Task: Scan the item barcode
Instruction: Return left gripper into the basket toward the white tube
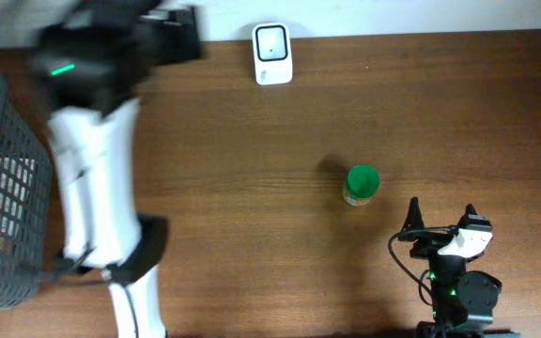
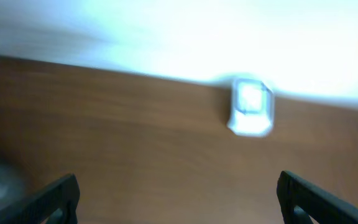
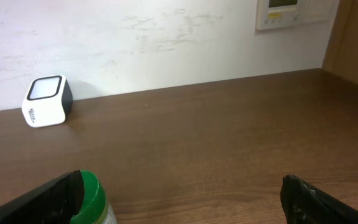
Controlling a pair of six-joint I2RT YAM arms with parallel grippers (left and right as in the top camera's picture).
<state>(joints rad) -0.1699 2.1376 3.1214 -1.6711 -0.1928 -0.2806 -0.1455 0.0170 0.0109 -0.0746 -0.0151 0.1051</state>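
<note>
While the right pincer (image 1: 441,207) hangs spread and empty near the small green-capped jar (image 1: 362,184) standing on the brown wooden desk (image 1: 252,188), the left pincer (image 2: 179,193), also spread, faces the white boxy barcode scanner (image 1: 272,53) at the far edge. A careless pinch could topple the jar or cover its unseen barcode.

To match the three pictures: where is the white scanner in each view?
Overhead: scanner top centre, at the far edge of the table.
Left wrist: scanner blurred, right of centre, upper half.
Right wrist: scanner far left, near the wall.
Shared landmark: the line where table meets white wall, behind the scanner.
</note>
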